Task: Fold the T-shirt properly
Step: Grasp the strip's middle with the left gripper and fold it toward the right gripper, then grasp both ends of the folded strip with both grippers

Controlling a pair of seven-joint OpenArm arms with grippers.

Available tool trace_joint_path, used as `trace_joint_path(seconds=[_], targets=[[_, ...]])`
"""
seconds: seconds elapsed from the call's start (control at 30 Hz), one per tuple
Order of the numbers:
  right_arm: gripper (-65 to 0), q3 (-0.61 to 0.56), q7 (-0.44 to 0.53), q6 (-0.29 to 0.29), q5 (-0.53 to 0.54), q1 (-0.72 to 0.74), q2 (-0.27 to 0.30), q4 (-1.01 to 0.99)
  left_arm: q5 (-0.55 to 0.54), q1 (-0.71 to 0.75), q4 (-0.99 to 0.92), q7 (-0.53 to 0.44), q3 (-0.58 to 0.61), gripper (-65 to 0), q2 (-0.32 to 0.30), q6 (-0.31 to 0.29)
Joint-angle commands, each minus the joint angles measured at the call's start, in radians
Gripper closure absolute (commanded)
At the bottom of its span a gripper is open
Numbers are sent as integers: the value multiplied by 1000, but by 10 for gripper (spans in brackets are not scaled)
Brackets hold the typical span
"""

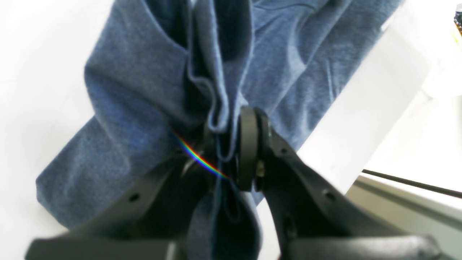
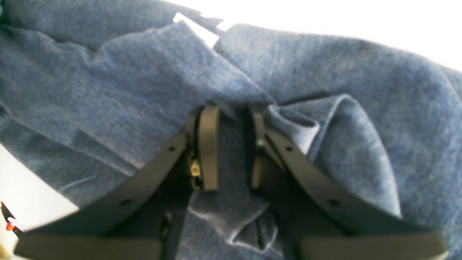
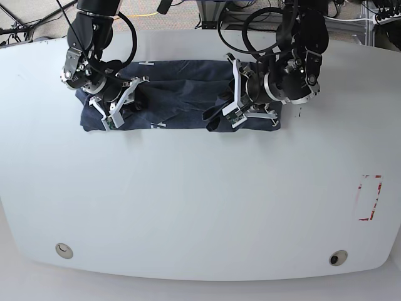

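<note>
Between each claw's pads sits bunched cloth, left gripper (image 1: 225,151) and right gripper (image 2: 231,148) both clamped on the T-shirt (image 3: 178,94), already a long band, crosswise fold seemingly remaining.

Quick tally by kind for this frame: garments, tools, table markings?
T-shirts: 1, the T-shirt, dark blue
Tools: 2, the left tool and the right tool, both clamped on the shirt's fabric
Red-outlined marks on the table: 1, the red rectangle
Total: 4
</note>
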Motion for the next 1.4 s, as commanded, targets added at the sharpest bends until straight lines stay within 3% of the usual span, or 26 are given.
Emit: trace_joint_path(seconds=[0.0, 0.13, 0.4, 0.5, 0.63, 0.73, 0.87, 1.03, 1.1, 1.17, 1.37], targets=[[-117, 3, -32, -5, -32, 0, 8, 5, -2, -12, 15, -25, 3, -68, 24, -1], [-117, 3, -32, -5, -32, 2, 8, 5, 5, -44, 13, -24, 17, -82, 30, -1], [-117, 1, -32, -5, -32, 2, 8, 6, 1, -53, 18, -22, 57, -289, 32, -1], [-117, 1, -34, -5, -32, 0, 8, 10, -25, -53, 23, -16, 92, -328, 53, -1], [-117, 3, -34, -5, -32, -1, 8, 6, -79, -72, 26, 55, 103, -332, 76, -1], [-117, 1, -34, -5, -32, 2, 8, 10, -84, -85, 26, 56, 49, -332, 76, -1], [-117, 3, -35, -5, -32, 2, 8, 34, -82, -85, 19, 52, -72, -332, 49, -1], [-127, 1, -58, -5, -32, 2, 8, 117, -80, -84, -5, 50, -195, -332, -39, -1], [-159, 1, -106, -5, -26, 13, 8, 148, -80, -82, -17, 50, -210, -332, -71, -1], [-233, 7, -153, -5, 18, 28, 8, 177, -80, -75, -57, 50, -218, -332, -91, -1], [-507, 67, -229, -5, 241, 40, 17, 234, -82, -72, -220, -28, -213, -331, -103, -1]])
